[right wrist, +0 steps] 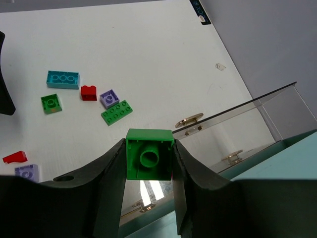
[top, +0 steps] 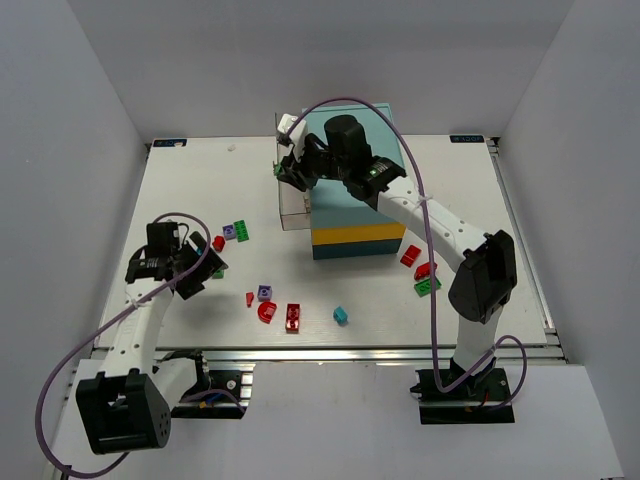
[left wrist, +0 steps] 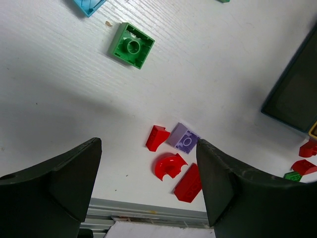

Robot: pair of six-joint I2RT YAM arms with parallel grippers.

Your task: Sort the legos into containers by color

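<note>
Legos part-sorted: a green brick [right wrist: 148, 161] is held at the clear drawer [right wrist: 247, 104].

Clamped on the brick's two sides, the right jaws hang by the clear drawer, which stands just beside the teal-and-yellow cabinet [top: 360, 215]. I cannot tell whether the brick is squarely over the opening. The left jaws stand wide and empty above the table [left wrist: 59, 99], to the left of a purple brick [left wrist: 183, 139] and red pieces [left wrist: 168, 165] near its front edge. Other bricks lie scattered on the table. If the brick is let go off-centre, it would likely hit the drawer's thin wall and bounce back onto the table. A shallow hold on smooth sides could let it twist or drop early. The wrist is close enough to nudge the drawer.
</note>
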